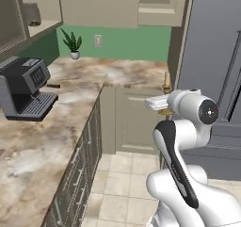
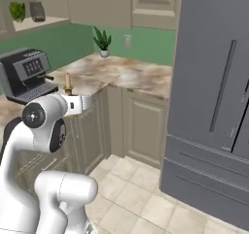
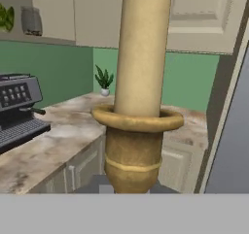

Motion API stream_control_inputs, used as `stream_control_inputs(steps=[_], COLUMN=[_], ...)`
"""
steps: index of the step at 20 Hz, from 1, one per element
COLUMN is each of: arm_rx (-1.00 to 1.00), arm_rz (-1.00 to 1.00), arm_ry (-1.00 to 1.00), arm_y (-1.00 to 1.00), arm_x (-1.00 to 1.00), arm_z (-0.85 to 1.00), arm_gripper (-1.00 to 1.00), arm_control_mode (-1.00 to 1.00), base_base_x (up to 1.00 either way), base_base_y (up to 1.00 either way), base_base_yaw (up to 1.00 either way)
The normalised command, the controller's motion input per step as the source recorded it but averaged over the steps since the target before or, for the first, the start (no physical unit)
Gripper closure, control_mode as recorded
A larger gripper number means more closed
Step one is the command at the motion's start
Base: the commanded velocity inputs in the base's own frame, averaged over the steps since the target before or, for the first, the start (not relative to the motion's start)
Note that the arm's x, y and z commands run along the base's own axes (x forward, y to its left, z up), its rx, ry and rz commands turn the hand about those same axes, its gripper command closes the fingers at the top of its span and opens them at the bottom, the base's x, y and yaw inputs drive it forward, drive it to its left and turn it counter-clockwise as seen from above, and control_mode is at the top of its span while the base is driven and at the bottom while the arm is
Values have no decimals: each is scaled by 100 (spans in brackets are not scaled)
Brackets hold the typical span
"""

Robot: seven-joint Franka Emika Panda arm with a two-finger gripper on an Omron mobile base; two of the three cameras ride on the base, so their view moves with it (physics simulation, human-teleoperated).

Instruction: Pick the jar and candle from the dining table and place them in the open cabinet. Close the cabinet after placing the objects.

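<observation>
A simulated kitchen, described from left to right. At far left a dark coffee machine (image 1: pixel 24 88) sits on the marbled brown-and-white counter (image 1: pixel 33 146). Behind it, a small potted plant (image 1: pixel 72 44) stands near the green wall, under beige wall cabinets (image 1: pixel 99 4). Up on a shelf at the left edge sits a small grey jar (image 2: pixel 37 11), already inside the open cabinet by the look of it. Right of centre, the white robot arm (image 1: pixel 181 141) holds the candle (image 3: pixel 142 48) up in the air, well clear of the counter. The gripper (image 3: pixel 127 188) is closed on the holder's lower stem, with its fingertips hidden beneath the holder. The candle is a smooth cream stick standing upright in a brass-gold holder (image 3: pixel 133 150) with a flared collar and a ribbed stem. It is probably light but top-heavy; the wax stick is likely brittle and could snap or slip out of its socket if tilted. The metal stem looks like the firmest place to hold, though probably slippery, so carrying it upright seems wise. At far right stands a tall grey refrigerator (image 2: pixel 214 107).
</observation>
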Motion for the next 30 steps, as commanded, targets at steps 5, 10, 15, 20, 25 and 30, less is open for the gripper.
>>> stream_control_inputs(steps=[5, 10, 15, 20, 25, 30], arm_rx=[0, 0, 0, 0, 0, 0], arm_rz=[0, 0, 0, 0, 0, 0], arm_ry=[0, 0, 0, 0, 0, 0], arm_y=[0, 0, 0, 0, 0, 0], arm_x=[0, 0, 0, 0, 0, 0], arm_z=[0, 0, 0, 0, 0, 0], arm_gripper=[100, 100, 100, 100, 100, 100], arm_control_mode=[100, 100, 100, 100, 100, 100], base_base_x=[63, 54, 52, 52, 55, 53], base_base_y=[-41, -38, -27, -11, -8, -4], base_base_yaw=[39, 40, 34, 29, 29, 28])
